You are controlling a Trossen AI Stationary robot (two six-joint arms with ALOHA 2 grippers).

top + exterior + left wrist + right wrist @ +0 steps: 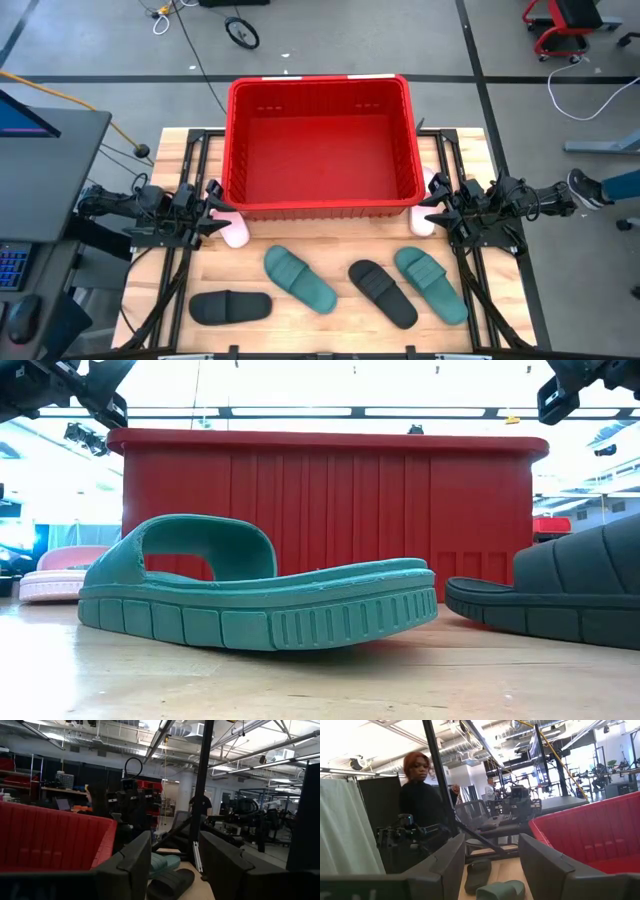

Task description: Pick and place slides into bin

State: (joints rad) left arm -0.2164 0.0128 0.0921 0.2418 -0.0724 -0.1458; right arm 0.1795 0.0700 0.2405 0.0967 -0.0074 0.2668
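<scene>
The red bin (pixel 320 145) stands at the table's far middle, with nothing showing inside it. Six slides lie sole-down on the table. One pink slide (pixel 233 232) lies at the bin's near left corner and one (pixel 424 216) at its near right corner. Two teal slides (pixel 300 280) (pixel 431 286) and two black slides (pixel 230 307) (pixel 382 293) lie along the near side. My left gripper (pixel 213 210) is open and empty above the left pink slide. My right gripper (pixel 432 206) is open and empty above the right pink slide. Both point toward the table's middle.
The bin's thick rim (pixel 330 440) rises well above the slides. Dark arm rails (pixel 170 290) (pixel 490 290) run along both table sides. A person (pixel 420 795) stands in the room beyond the table. Bare wood (pixel 330 240) lies between the bin and the near slides.
</scene>
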